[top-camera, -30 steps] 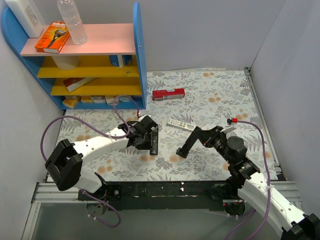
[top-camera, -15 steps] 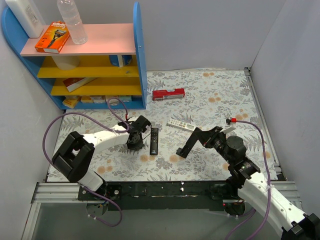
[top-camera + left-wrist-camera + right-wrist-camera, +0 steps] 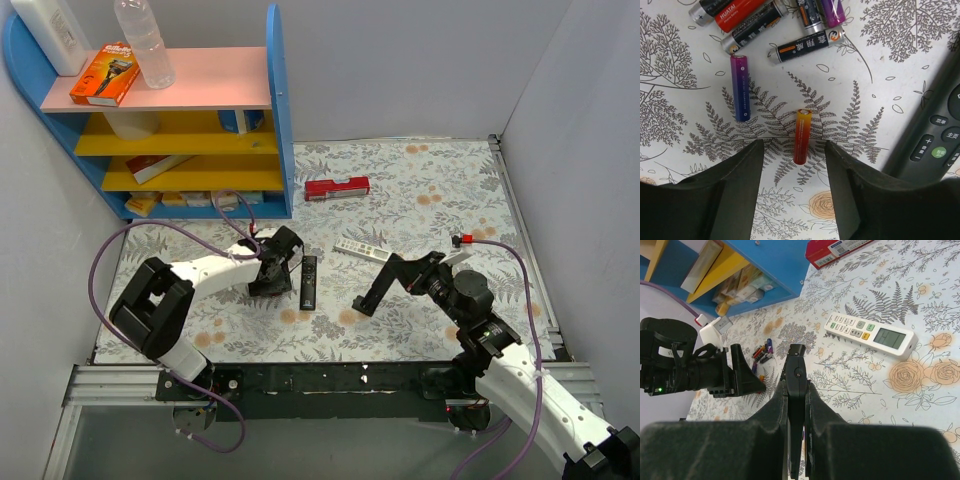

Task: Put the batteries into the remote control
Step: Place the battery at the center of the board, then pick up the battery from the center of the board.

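Observation:
My left gripper (image 3: 794, 150) is open, low over the floral cloth. A red-orange battery (image 3: 802, 136) lies lengthwise between its fingertips, untouched. A purple-blue battery (image 3: 740, 87) lies to the left, and several more batteries (image 3: 780, 22) are heaped beyond it. In the top view the left gripper (image 3: 268, 275) is just left of a slim black remote (image 3: 309, 283). My right gripper (image 3: 796, 390) is shut on the remote control (image 3: 797, 371), a plain black bar held edge-up above the cloth. From above, the remote control (image 3: 378, 287) sticks out left of the right gripper (image 3: 405, 272).
The slim black remote with buttons (image 3: 932, 135) lies close to my left gripper's right finger. A white remote (image 3: 362, 249) lies mid-table and a red box (image 3: 337, 187) behind it. The blue shelf unit (image 3: 280, 120) stands at the back left.
My left gripper has moved left off the slim black remote, which now lies free, and its jaws have opened over the batteries. The right arm has held still.

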Tool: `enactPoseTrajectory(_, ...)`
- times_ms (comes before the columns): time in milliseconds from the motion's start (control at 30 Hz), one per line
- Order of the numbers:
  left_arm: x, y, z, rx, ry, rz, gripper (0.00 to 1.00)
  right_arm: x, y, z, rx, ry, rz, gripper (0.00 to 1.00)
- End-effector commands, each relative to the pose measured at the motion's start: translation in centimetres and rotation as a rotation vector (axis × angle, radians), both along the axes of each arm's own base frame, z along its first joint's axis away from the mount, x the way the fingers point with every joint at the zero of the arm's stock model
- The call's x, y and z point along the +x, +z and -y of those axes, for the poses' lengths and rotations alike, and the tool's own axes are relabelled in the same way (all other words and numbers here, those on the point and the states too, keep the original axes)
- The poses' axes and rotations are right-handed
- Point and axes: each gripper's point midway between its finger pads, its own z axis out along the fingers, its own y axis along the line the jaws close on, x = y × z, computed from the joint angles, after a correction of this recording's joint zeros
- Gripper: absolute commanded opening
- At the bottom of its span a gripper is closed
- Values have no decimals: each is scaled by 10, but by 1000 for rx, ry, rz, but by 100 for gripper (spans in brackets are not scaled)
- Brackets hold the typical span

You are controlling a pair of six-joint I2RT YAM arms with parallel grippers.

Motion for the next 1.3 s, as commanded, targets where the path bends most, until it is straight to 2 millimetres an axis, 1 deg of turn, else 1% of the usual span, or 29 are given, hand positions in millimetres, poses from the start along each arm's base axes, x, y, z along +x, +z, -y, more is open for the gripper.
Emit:
enactPoseTrajectory(0,11,22,-2,-8,27,50,53,7,34,0,15,-7,86,1)
enactPoseTrajectory(100,16,38,-3,-23,36,77,60,8,36,-1,8,-3,90,1)
enactPoseTrajectory(200,23,51,-8,-35,50,102,62,9,36,-4,6,7,93,1)
enactPoseTrajectory(333,34,59,-19,-56,78,119,68,9,36,-6,10,17,94,1)
enactPoseTrajectory(400,42,60,-22,-80,85,124,68,10,36,-6,12,19,96,1)
enactPoseTrajectory(433,49,61,-21,-90,52,135,68,9,36,-6,10,19,96,1)
enactPoseTrajectory(500,54,62,-14,-104,-7,139,65,9,36,-6,10,20,95,1)
enactPoseTrajectory(533,61,65,-10,-104,-60,164,64,9,36,-6,10,20,95,1)
enactPoseTrajectory(633,71,68,-5,-98,-137,193,62,8,37,-5,8,19,98,1)
enactPoseTrajectory(667,72,67,-4,-79,-182,190,61,8,38,-5,10,17,100,1)
enactPoseTrajectory(800,77,56,-1,-48,-268,163,60,7,36,-4,7,16,95,1)
enactPoseTrajectory(900,79,46,5,-53,-317,132,57,6,37,-3,9,16,99,1)
enactPoseTrajectory(967,79,43,13,-82,-349,119,55,6,36,-2,8,11,94,1)
enactPoseTrajectory(1067,79,39,16,-84,-361,103,53,6,37,-2,10,8,95,1)
enactPoseTrajectory(1200,76,27,17,-83,-366,59,50,6,36,-1,10,3,93,1)
enactPoseTrajectory(1267,76,26,20,-95,-367,54,48,6,36,0,9,2,91,1)
